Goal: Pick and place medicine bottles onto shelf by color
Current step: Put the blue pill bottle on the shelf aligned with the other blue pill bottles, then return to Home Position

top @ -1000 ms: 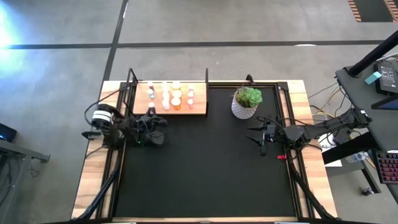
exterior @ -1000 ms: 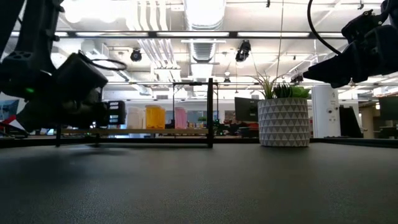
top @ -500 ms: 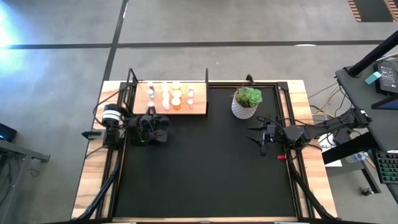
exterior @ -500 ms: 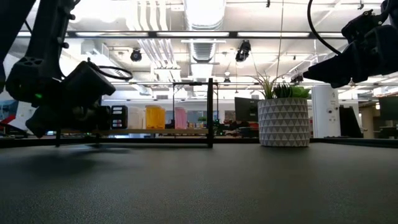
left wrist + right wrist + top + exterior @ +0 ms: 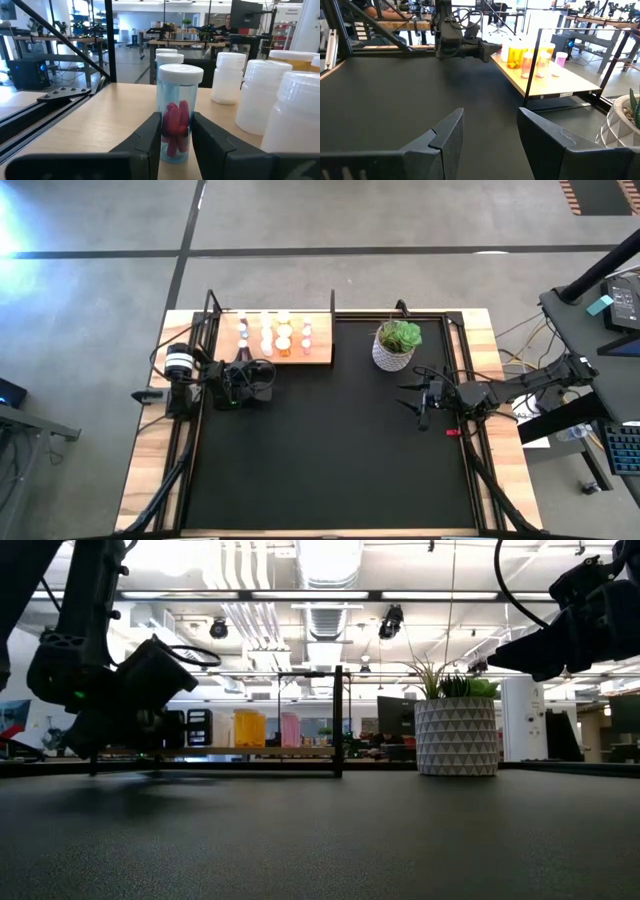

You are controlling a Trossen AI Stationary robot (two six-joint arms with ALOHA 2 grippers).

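Far left in the high view: the left gripper (image 5: 258, 370), at the near-left edge of the shelf (image 5: 320, 356), pinching a held bottle (image 5: 177, 117) from both sides, fingers (image 5: 150, 142) pressed against its clear wall. Shows red-pink pills inside and a white cap on top; stands upright, base apparently on or just above the light-wood board, though hard to say whether fully set down. Just beyond it on the board, the other medicine bottles (image 5: 275, 335) in short rows, white, orange and pinkish, all upright as far as can be made out. Looks close to done: no bottle visible anywhere on the black mat (image 5: 330, 460), so probably only releasing this last one and backing the arm away. Cannot confirm the colour sorting, with the bottles too small from above and overlapping one another from the wrist. Further right, the plant pot (image 5: 393, 352) near the mat's far edge, apart from the shelf. Then the right gripper (image 5: 412, 402), raised well above the mat's right side, fingers spread wide with nothing between them, pointing across toward the shelf, apparently waiting. At the right edge, a small red object (image 5: 452, 432) beneath that arm, too small to identify. Hides the shelf's rear rows behind the left arm in the low view.
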